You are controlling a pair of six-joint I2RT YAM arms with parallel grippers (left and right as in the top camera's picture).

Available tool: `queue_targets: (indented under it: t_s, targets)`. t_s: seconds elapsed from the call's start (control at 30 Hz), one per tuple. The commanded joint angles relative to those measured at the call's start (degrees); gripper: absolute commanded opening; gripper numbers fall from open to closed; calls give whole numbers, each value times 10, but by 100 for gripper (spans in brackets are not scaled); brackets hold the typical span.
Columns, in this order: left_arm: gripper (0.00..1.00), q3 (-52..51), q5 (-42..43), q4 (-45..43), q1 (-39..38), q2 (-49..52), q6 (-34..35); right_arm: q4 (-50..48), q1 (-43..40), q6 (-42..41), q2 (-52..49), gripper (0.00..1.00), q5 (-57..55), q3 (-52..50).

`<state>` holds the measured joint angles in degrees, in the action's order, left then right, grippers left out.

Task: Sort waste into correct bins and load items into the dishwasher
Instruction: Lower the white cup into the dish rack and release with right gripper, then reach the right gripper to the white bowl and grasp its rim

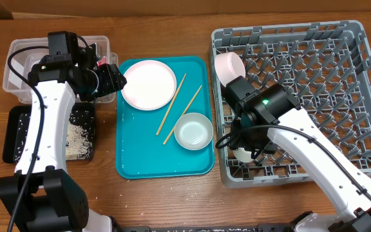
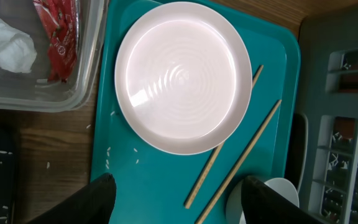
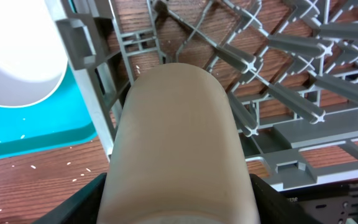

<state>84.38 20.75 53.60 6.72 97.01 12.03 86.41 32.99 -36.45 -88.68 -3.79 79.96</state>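
My left gripper (image 2: 179,193) is open and empty, high over the teal tray's left edge, just left of the pale pink plate (image 2: 182,74); it also shows in the overhead view (image 1: 113,80). Two wooden chopsticks (image 2: 225,149) lie to the right of the plate, beside the grey-green bowl (image 1: 193,131). My right gripper (image 3: 176,202) is shut on the small white cup (image 3: 176,137) at the front left corner of the grey dish rack (image 1: 340,96). The pink bowl (image 1: 229,66) rests in the rack's back left. The napkin (image 2: 11,46) and red-and-white wrapper (image 2: 58,37) lie in the clear tub (image 1: 18,71).
The black tray (image 1: 18,135) at the front left holds rice grains. A few grains (image 2: 109,155) lie on the teal tray (image 1: 140,154). The rack's wall stands close to the tray's right edge. The left arm crosses over the tub and black tray.
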Motion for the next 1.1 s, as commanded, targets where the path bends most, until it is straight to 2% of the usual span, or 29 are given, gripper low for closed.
queue_targets:
  t_s: [0.0,0.2,0.27,0.3,0.37,0.53,0.6,0.63,0.7,0.77,0.93,1.07]
  targets:
    - [67,7,2,-1,-4,3,0,-5,-3,-14,-2,55,1,-19]
    - [67,7,2,-1,-4,3,0,-11,-2,-13,-2,56,15,-31]
    - [67,7,2,-1,-4,3,0,-11,-2,-13,-2,67,15,-31]
    - [67,7,2,-1,-4,3,0,-10,-2,-13,-2,79,16,-31]
    - [67,7,2,-1,-4,3,0,-11,-2,-13,-2,83,20,-31]
    - [67,7,2,0,-4,3,0,-22,-5,-7,-2,82,19,-10]
    - [67,7,2,0,-4,3,0,-35,-5,16,-2,81,20,28]
    - [67,7,2,-1,-4,3,0,-49,-5,25,-2,79,19,50]
    - [58,11,3,-2,-4,2,-4,-104,-5,54,-2,76,25,80]
    - [57,40,2,16,-4,-3,-35,-168,-4,71,-4,70,40,80]
    - [66,202,-57,101,-4,-9,-61,-242,0,101,-94,67,114,80]
    - [70,227,-64,105,-4,-7,-61,-279,39,114,-190,67,133,81]
